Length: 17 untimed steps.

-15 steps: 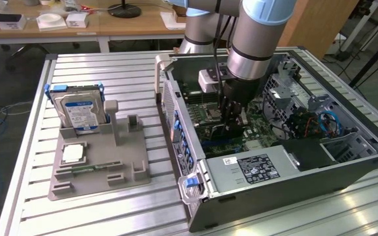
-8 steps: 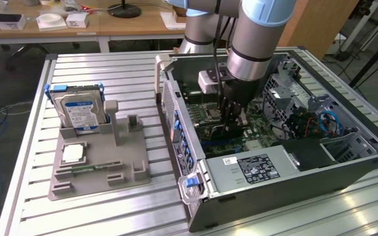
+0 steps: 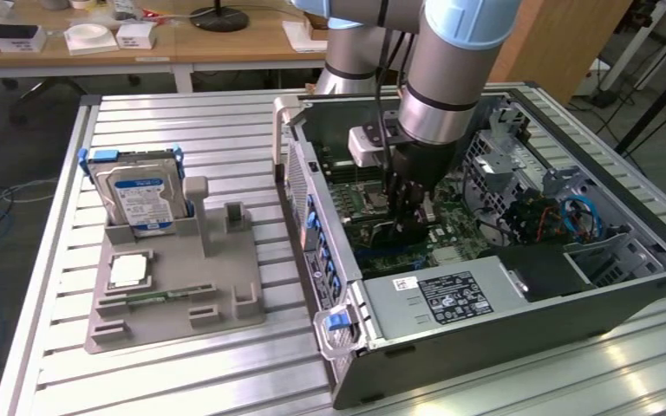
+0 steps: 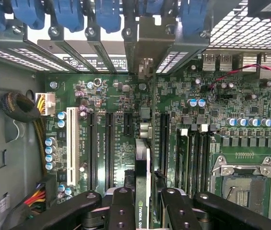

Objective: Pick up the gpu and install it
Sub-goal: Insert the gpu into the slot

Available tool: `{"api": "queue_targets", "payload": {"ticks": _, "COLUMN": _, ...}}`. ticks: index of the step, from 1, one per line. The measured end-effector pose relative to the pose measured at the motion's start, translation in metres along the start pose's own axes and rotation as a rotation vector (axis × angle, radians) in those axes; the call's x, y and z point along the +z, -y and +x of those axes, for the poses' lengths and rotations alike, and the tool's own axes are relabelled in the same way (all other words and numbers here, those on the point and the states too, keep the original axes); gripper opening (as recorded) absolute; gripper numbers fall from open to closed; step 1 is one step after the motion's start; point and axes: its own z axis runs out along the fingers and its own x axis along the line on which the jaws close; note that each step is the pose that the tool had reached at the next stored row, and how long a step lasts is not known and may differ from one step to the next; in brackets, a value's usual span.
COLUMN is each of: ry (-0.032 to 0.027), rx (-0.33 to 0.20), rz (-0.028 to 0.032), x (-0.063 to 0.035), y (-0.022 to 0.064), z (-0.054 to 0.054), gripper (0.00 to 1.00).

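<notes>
My gripper (image 3: 408, 212) reaches down into the open computer case (image 3: 610, 303), over the green motherboard (image 4: 212, 96). It is shut on the gpu (image 4: 142, 158), which stands on edge between the black fingers (image 4: 121, 206). The card's green edge with a logo shows between them. The card runs along the line of the long black expansion slots (image 4: 109, 143), and its metal end bracket (image 4: 145, 52) reaches the case's rear slot openings. In the exterior view the gpu (image 3: 401, 236) shows as a dark piece just under the fingers. I cannot tell whether it is seated in a slot.
A grey holder (image 3: 171, 295) on the slatted table, at the exterior view's left, carries a blue-labelled hard drive (image 3: 139, 195), a processor chip (image 3: 128, 270) and a RAM stick (image 3: 148, 297). In the case are the power supply (image 3: 449, 299), the empty processor socket (image 4: 243, 182) and a white slot (image 4: 71, 143).
</notes>
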Motion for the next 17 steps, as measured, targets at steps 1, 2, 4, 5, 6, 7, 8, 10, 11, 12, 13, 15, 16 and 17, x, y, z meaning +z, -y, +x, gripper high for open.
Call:
{"api": "queue_targets", "payload": {"ticks": 1, "ry": 0.0004, "rx": 0.000, "rz": 0.0002, "x": 0.0002, "y": 0.0000, "z": 0.0000, "gripper": 0.26}}
{"api": "queue_targets", "payload": {"ticks": 2, "ry": 0.0004, "rx": 0.000, "rz": 0.0001, "x": 0.0002, "y": 0.0000, "z": -0.0001, "gripper": 0.26}}
{"api": "queue_targets", "payload": {"ticks": 4, "ry": 0.0004, "rx": 0.000, "rz": 0.0001, "x": 0.0002, "y": 0.0000, "z": -0.0001, "gripper": 0.26}}
{"api": "queue_targets", "payload": {"ticks": 5, "ry": 0.0004, "rx": 0.000, "rz": 0.0001, "x": 0.0002, "y": 0.0000, "z": -0.0001, "gripper": 0.26}}
{"api": "queue_targets", "payload": {"ticks": 6, "ry": 0.0004, "rx": 0.000, "rz": 0.0001, "x": 0.0002, "y": 0.0000, "z": -0.0001, "gripper": 0.26}}
{"api": "queue_targets", "payload": {"ticks": 7, "ry": 0.0004, "rx": 0.000, "rz": 0.0001, "x": 0.0002, "y": 0.0000, "z": -0.0001, "gripper": 0.26}}
{"api": "queue_targets", "payload": {"ticks": 8, "ry": 0.0004, "rx": 0.000, "rz": 0.0001, "x": 0.0002, "y": 0.0000, "z": -0.0001, "gripper": 0.26}}
{"api": "queue_targets", "payload": {"ticks": 10, "ry": 0.0004, "rx": 0.000, "rz": 0.0001, "x": 0.0002, "y": 0.0000, "z": -0.0001, "gripper": 0.26}}
{"api": "queue_targets", "payload": {"ticks": 11, "ry": 0.0004, "rx": 0.000, "rz": 0.0001, "x": 0.0002, "y": 0.0000, "z": -0.0001, "gripper": 0.26}}
{"api": "queue_targets", "payload": {"ticks": 12, "ry": 0.0002, "rx": 0.000, "rz": 0.0000, "x": 0.0002, "y": 0.0000, "z": -0.0001, "gripper": 0.26}}
{"api": "queue_targets", "payload": {"ticks": 13, "ry": 0.0001, "rx": 0.000, "rz": 0.0000, "x": 0.0004, "y": 0.0000, "z": -0.0001, "gripper": 0.26}}
{"api": "queue_targets", "payload": {"ticks": 15, "ry": 0.0006, "rx": 0.000, "rz": 0.0002, "x": 0.0010, "y": 0.0000, "z": -0.0001, "gripper": 0.26}}
{"api": "queue_targets", "payload": {"ticks": 16, "ry": 0.0006, "rx": 0.000, "rz": 0.0003, "x": 0.0014, "y": 0.0000, "z": -0.0001, "gripper": 0.26}}
{"api": "queue_targets", "payload": {"ticks": 17, "ry": 0.0004, "rx": 0.000, "rz": 0.0002, "x": 0.0016, "y": 0.0000, "z": -0.0001, "gripper": 0.26}}
